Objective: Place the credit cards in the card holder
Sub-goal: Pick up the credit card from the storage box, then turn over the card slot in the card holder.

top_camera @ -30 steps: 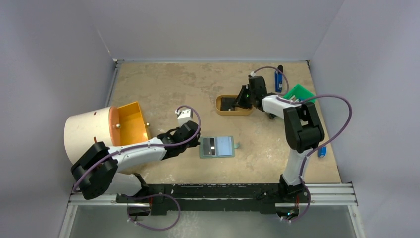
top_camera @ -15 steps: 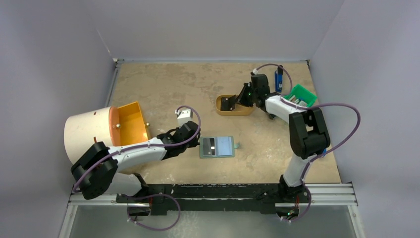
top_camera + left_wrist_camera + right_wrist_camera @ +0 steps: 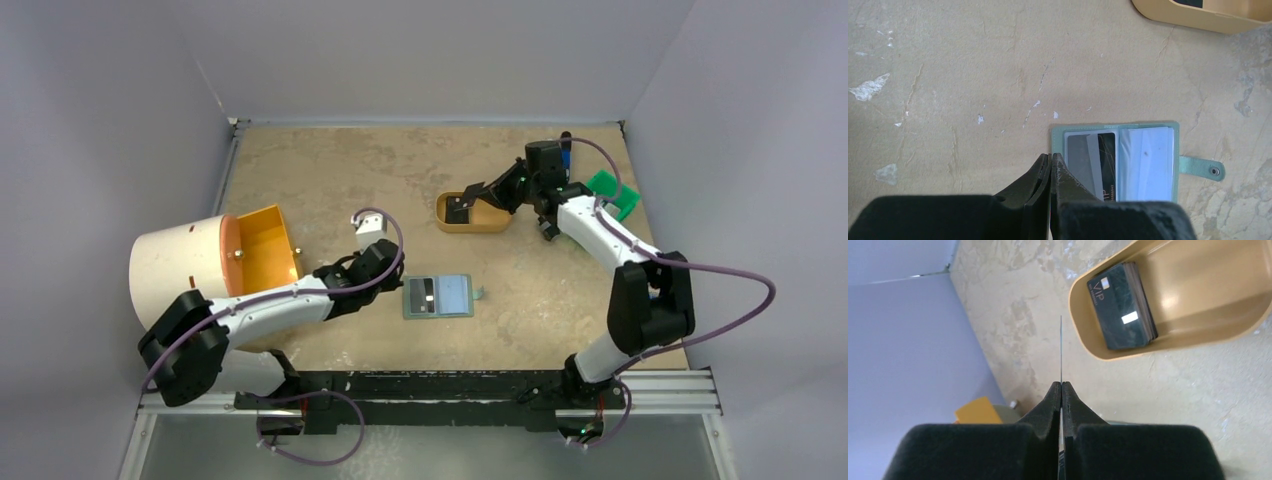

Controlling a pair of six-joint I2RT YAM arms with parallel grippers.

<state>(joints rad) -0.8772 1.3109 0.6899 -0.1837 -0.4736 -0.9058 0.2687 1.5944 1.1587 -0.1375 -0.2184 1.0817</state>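
Stone-look table (image 3: 330, 180) seen from above, two robot arms at its near edge. The card holder (image 3: 438, 296) lies open flat mid-table, nearer the L arm. It is a small sage-green fold-over wallet w/ a thin green border. A snap tab (image 3: 1203, 167) w/ a metal stud sticks out from its R edge. Its L half shows a grey card overlapping a black card w/ gold print; its R half is pale, clear-looking sleeves.

L gripper (image 3: 1050, 159) is clenched w/ nothing between the jaws, tips at the holder's L edge; can't tell if they touch.

R gripper (image 3: 1061, 386) is clamped on one card (image 3: 1061, 347), seen edge-on as a thin line, near the tan oval tray (image 3: 1208, 275) farther back. The tray holds a stack of black cards (image 3: 1120, 307), the top one marked VIP.
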